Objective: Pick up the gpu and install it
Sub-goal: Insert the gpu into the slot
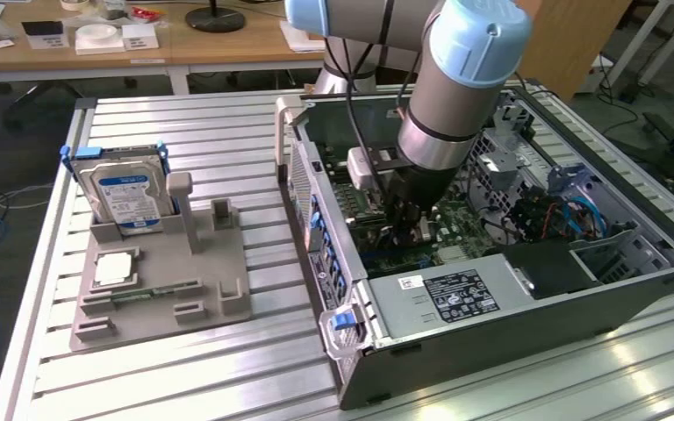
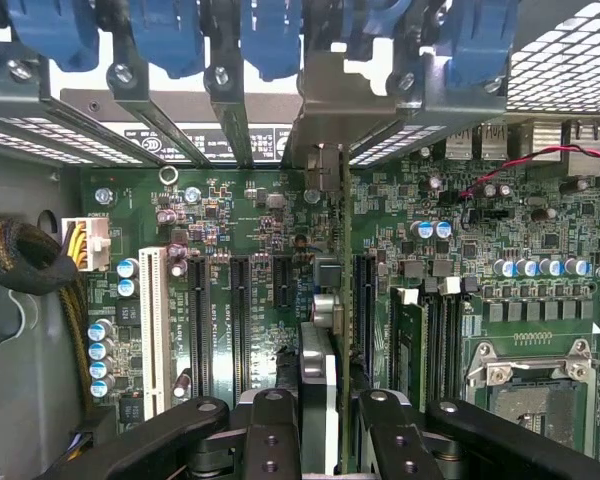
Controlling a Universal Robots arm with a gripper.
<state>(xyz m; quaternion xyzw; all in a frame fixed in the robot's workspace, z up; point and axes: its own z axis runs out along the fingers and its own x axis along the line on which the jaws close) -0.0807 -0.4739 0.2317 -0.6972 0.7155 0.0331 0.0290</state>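
Drive: stood upright in a slot at the far end of the grey holder, at the exterior view's left; blue-white label faced toward the camera.
Holder: grey moulded fixture laid on the slatted table; a small square chip and a narrow green stick are seated in it.
Case: open PC tower laid on its side, to the exterior view's right of the holder; blue latches seen along the near edge, labelled power supply at the near corner.
Board: green motherboard exposed inside the case; black expansion slots, a white slot and the CPU socket are seen in the wrist view.
Arm: reached down into the case from above, over the board.
Gripper: black fingers pinched onto the gpu from both sides, part closed on its thin edge.
Gpu: held edge-on between the fingers, upright over the board, in line with a slot; its bracket end is pointed toward the rear slot covers. Whether it is seated in the slot cannot be told.
Desk: wooden, behind the table, small boxes laid on it.
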